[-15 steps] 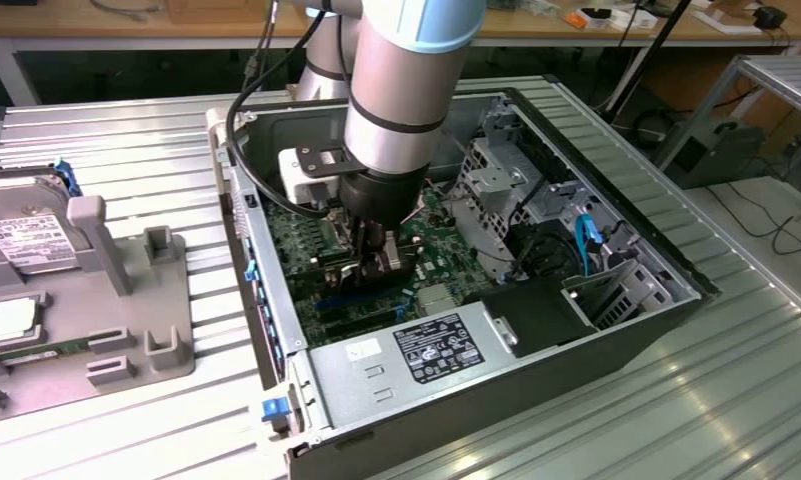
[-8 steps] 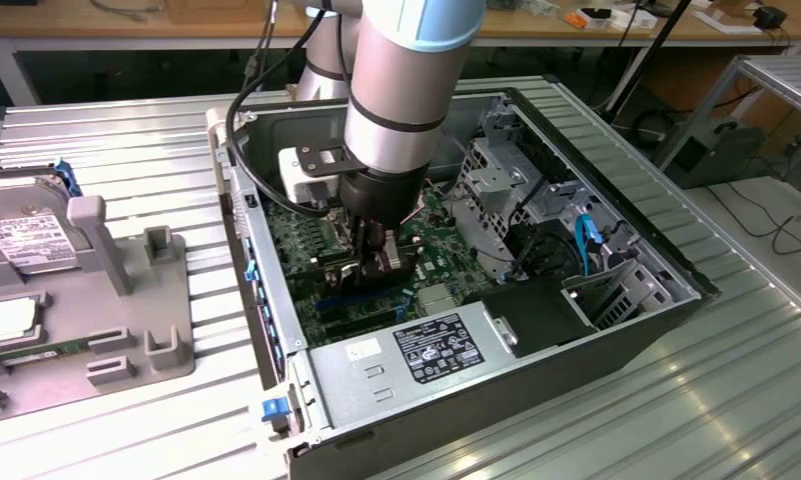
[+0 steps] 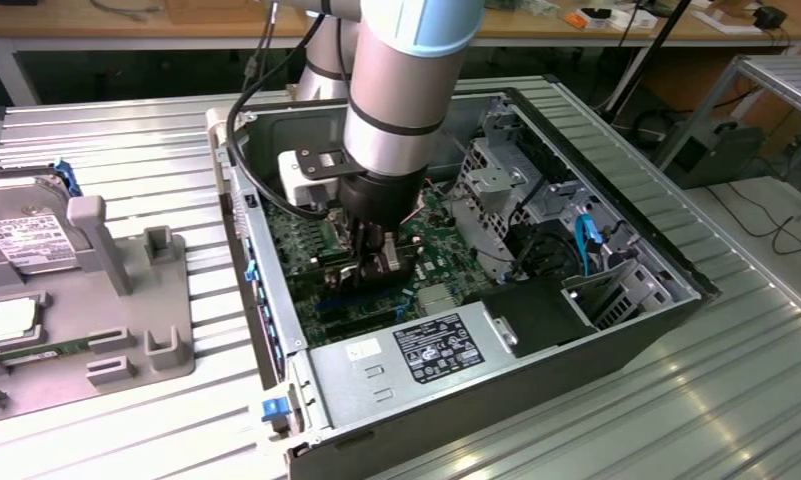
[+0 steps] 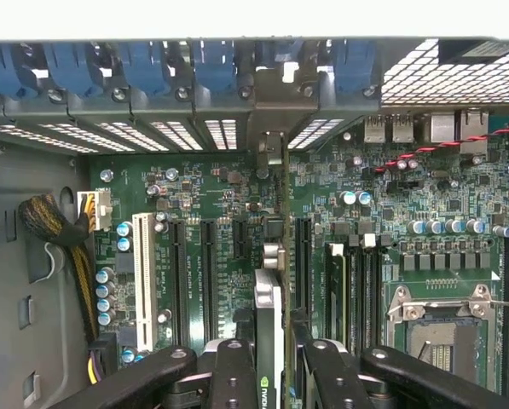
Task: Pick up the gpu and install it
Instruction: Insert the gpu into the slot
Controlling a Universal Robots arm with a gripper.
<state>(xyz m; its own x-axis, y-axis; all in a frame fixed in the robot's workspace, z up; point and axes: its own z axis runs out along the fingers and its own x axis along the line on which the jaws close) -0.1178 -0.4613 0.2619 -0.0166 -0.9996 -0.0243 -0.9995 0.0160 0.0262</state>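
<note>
- Exterior view: the arm reaches straight down into the open computer case (image 3: pixel 614 250), which lies on its side on the ribbed metal tabletop (image 3: pixel 147 150).
- The gripper (image 3: pixel 373 262) sits low over the motherboard (image 3: pixel 300 235), near the middle of the case, with the power supply (image 3: pixel 414 350) just nearer the camera.
- It seems closed on a dark, thin card, the gpu (image 3: pixel 360 272), though the fingers hide most of it here.
- Well apart on the exterior view's left, a grey fixture tray (image 3: pixel 133 300) holds a hard drive (image 3: pixel 27 235).
- Wrist view: the gpu (image 4: pixel 269 324) stands on edge between the two narrowly set fingers (image 4: pixel 234 375), clamped from both faces.
- Its long axis runs away from the gripper (image 4: pixel 271 379) toward the case's rear slot wall with the blue clips (image 4: pixel 211 68), and its metal bracket end (image 4: pixel 274 149) reaches that wall.
- The card lies directly under the gripper, parallel to the black expansion slots (image 4: pixel 207 273), and appears lined up over one of them; whether its edge is already seated I cannot tell.
</note>
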